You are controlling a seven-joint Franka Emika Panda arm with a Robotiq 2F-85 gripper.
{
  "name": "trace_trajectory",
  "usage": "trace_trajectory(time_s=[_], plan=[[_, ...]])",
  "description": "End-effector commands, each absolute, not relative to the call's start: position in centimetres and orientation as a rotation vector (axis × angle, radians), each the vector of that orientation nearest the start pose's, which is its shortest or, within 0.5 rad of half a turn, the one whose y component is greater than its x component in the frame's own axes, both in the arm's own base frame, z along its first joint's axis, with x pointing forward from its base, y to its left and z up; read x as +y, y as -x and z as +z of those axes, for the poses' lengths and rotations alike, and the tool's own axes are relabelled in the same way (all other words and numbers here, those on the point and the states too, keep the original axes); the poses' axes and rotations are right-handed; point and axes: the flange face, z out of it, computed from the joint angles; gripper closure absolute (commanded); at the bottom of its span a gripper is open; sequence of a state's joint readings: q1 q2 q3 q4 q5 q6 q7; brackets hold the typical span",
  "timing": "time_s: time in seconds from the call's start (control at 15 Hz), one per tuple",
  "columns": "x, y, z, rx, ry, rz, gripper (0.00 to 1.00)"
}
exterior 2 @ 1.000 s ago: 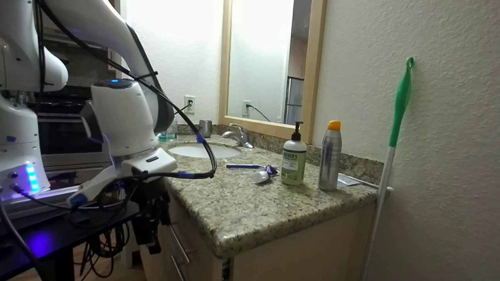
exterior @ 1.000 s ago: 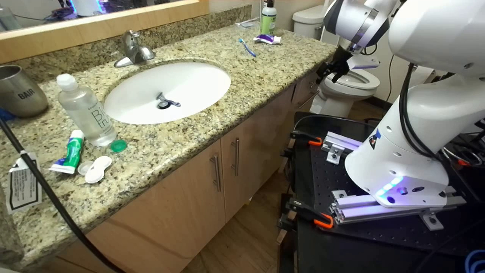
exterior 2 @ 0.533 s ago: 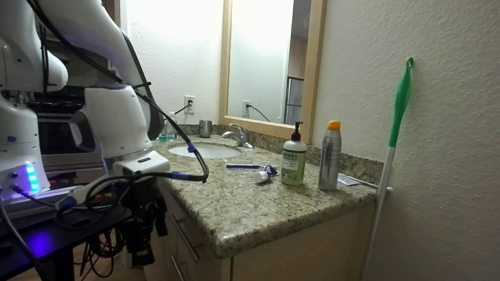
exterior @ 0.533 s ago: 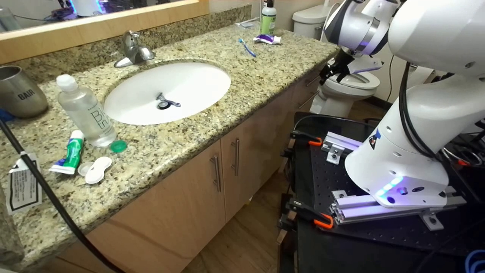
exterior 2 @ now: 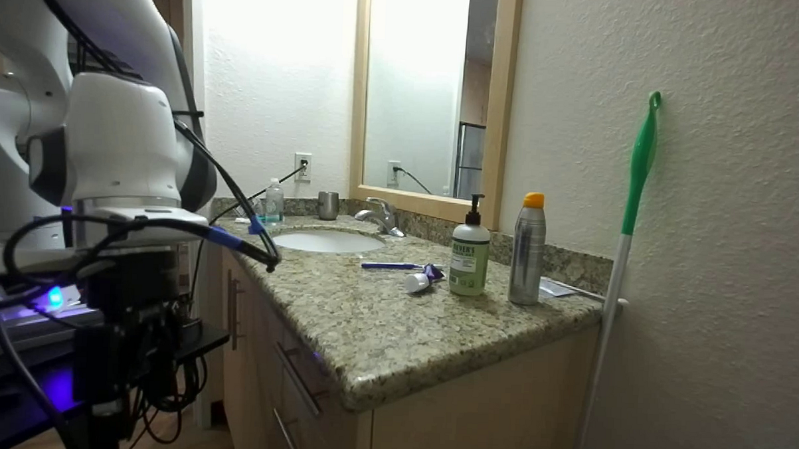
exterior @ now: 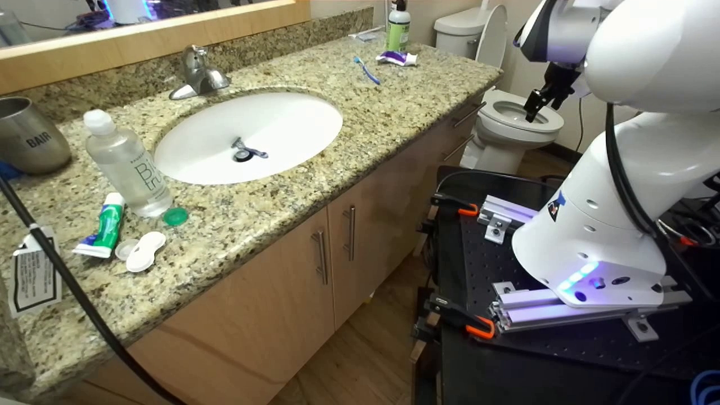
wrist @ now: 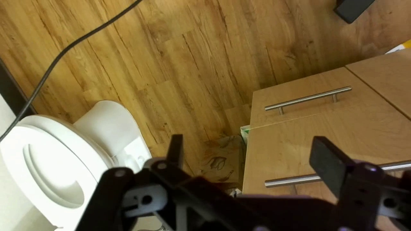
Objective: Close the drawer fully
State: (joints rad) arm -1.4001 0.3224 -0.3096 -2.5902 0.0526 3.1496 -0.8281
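Observation:
The drawer (exterior 2: 314, 378) is the top tan front under the counter, with a slim metal bar handle. It sits in against the cabinet, with no rail or inner side showing. It also shows in an exterior view (exterior: 448, 132). My gripper (exterior: 543, 108) hangs in the air away from the drawer, over the toilet as seen there, touching nothing. In the wrist view the gripper (wrist: 249, 154) is open and empty, its fingers wide apart. Tan fronts with bar handles lie beyond the right finger; I cannot tell which one is the top drawer there.
The granite counter (exterior 2: 382, 343) overhangs the drawers and holds a soap bottle (exterior 2: 469, 260) and a spray can (exterior 2: 527, 249). The toilet (exterior: 514, 121) stands past the cabinet's end. The robot's black table (exterior: 478, 360) faces the cabinet doors.
A second ago a slide rail showed at the drawer's edge and the gripper was at its front; by half a second ago that gap was gone. The gripper has since backed away from the drawer.

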Motion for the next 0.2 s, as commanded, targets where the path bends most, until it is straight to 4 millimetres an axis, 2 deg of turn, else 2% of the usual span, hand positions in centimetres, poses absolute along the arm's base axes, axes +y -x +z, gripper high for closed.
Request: trace_trajectory(time_s=[0.0, 0.07, 0.13], plan=[[-44.4, 10.4, 20.6, 1.496, 3.027, 0.162, 0.0], [-45.0, 9.0, 19.9, 1.49, 3.042, 0.082, 0.0], [-44.8, 9.9, 20.7, 1.503, 3.039, 0.118, 0.0]])
